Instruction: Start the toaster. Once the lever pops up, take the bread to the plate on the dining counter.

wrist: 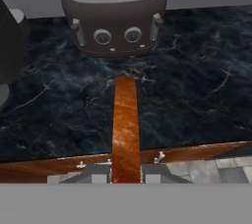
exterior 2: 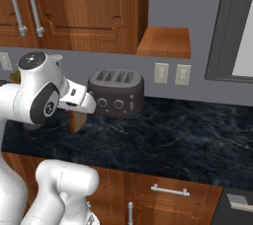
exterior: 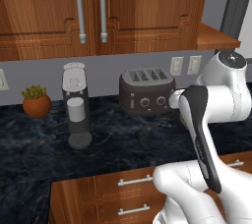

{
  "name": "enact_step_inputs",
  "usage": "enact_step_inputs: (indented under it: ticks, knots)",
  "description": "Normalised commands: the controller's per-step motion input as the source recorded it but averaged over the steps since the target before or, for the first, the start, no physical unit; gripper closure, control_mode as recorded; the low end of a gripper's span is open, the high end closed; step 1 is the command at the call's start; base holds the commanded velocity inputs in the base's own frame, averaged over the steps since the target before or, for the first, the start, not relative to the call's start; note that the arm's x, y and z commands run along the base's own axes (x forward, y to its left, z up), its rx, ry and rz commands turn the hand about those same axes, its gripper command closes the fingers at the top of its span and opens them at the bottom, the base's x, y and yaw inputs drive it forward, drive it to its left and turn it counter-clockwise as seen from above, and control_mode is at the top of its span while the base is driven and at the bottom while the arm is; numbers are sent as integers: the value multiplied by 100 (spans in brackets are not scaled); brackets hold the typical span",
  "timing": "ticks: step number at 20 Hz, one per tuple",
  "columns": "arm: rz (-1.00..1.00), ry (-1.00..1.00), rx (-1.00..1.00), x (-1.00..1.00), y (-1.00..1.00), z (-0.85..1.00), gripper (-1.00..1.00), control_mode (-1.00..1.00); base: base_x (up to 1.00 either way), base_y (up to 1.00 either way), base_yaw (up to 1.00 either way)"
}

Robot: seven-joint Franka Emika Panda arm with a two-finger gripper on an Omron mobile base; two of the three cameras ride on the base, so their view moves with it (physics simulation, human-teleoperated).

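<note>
Gripper (wrist: 126, 178): I see it pinching the bread (wrist: 125, 127) edge-on, the brown crust running up from between the fingertips.
Bread position: I find it held in the air above the black marbled countertop (wrist: 197, 95), in front of the toaster (wrist: 114, 12), clear of its slots.
Toaster: I note it upright against the grey wall, the coffee machine (exterior: 76, 105) to its left.

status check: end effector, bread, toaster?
End effector shut on bread. Bread clear of toaster, above counter. Nothing blocking nearby.
</note>
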Motion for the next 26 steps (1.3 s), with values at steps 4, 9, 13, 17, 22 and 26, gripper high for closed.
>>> enact_step_inputs:
  ticks: [4,9,13,17,22,26]
  knots:
    - [1,6,0,-3,-3,-12,100,-100,0,0,0]
    - [6,1,0,0,2,-18,100,-100,0,0,0]
    - [10,0,0,-1,1,-27,100,-100,0,0,0]
    - [2,0,0,-3,8,-10,100,-100,0,0,0]
    - [0,0,0,-7,0,-6,100,-100,0,0,0]
    - [0,0,0,-16,0,-3,100,-100,0,0,0]
